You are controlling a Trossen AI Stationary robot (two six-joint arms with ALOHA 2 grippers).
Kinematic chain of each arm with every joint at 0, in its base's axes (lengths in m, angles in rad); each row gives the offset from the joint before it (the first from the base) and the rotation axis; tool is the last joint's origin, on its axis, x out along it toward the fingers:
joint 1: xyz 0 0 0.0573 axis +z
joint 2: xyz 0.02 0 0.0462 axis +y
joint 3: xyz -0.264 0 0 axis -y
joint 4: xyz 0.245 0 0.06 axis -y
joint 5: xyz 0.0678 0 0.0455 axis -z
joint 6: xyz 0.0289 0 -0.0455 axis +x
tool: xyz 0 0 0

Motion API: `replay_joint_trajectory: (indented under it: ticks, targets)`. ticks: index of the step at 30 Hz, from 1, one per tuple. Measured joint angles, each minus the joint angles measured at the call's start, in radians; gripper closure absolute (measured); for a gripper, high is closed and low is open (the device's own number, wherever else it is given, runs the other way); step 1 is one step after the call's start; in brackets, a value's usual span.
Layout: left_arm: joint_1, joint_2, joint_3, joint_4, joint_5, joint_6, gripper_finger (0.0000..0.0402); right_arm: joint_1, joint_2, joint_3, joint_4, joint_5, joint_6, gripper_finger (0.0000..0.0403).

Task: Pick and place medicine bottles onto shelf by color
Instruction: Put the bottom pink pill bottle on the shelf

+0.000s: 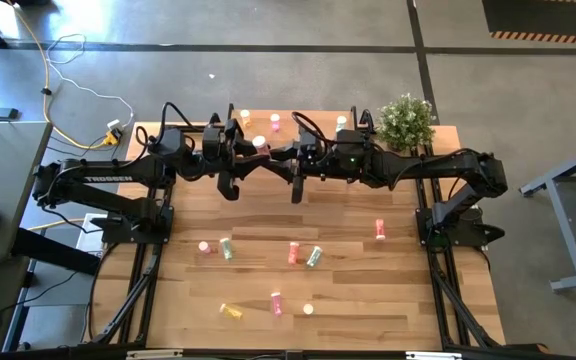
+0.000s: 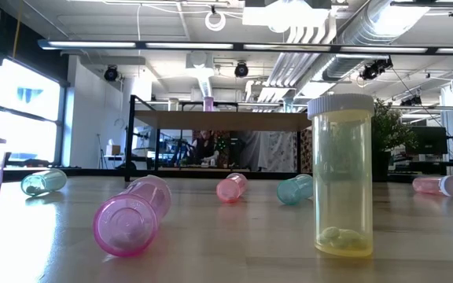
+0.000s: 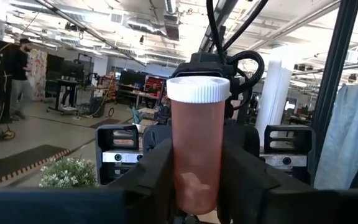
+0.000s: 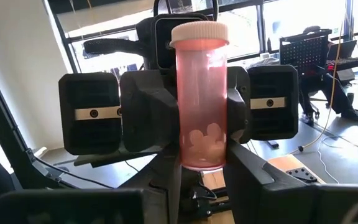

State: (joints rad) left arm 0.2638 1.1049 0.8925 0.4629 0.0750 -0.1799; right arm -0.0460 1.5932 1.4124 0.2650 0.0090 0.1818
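Meeting above the bench's upper centre, left tool (image 1: 251,150) and right tool (image 1: 275,152) both clamp one pink bottle (image 3: 194,149), a double grip only wrist views reveal. Low view shows the shelf (image 2: 219,120) beyond a standing yellow bottle (image 2: 341,174).

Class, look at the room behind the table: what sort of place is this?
Probably an open industrial lab or workshop: exposed ceiling ducts, a bare concrete floor, and loose cables across it.

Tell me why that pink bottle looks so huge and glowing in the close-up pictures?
In both wrist views the pink bottle sits right at the lens, backlit by ceiling lights and windows, so it glows. In the low view the nearest yellow bottle looms likewise. The high view shows every bottle tiny.
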Motion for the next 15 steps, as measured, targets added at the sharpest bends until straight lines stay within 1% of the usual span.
replay_joint_trajectory:
  ticks: [4, 15]
  targets:
    - [0.0, 0.0, 0.0, 0.0, 0.0, 0.0, 0.0307, 0.0, 0.0, 0.0, -0.001, 0.001, 0.0, 0.032]
    - [0.0, 0.001, 0.0, 0.004, 0.003, 0.0, 0.0308, 0.0, 0.0, 0.0, 0.0, 0.0, -0.001, 0.0315]
